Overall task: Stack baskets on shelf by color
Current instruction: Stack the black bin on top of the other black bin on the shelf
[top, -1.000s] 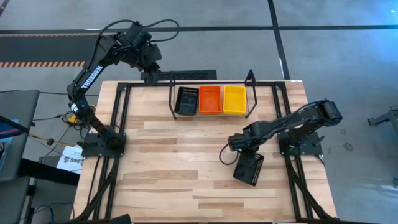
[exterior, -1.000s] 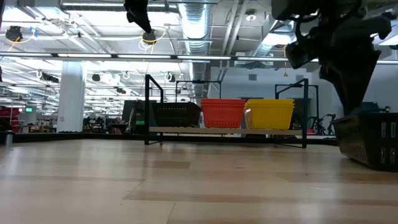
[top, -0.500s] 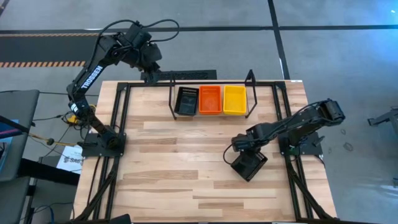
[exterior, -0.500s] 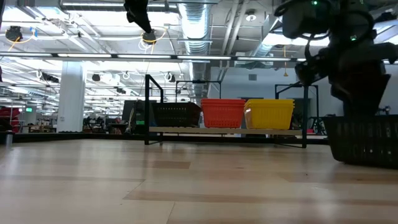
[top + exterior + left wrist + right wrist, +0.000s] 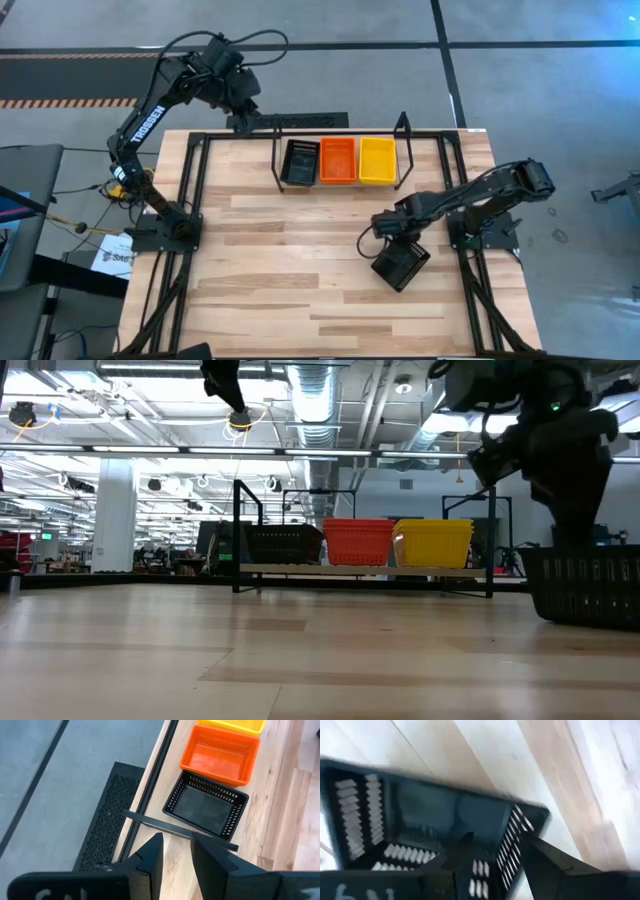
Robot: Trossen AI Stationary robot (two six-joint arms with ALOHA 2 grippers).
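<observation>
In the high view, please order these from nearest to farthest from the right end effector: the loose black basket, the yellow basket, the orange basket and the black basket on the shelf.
1. Loose black basket: on the table, directly at the right end effector.
2. Yellow basket: right end of the shelf.
3. Orange basket: middle of the shelf.
4. Black basket on the shelf: left end.

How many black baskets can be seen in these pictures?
2. One black basket sits on the shelf, at its left end beside the orange basket. The other lies on the table under the right pincer. Stacked ones may be hidden.
</observation>
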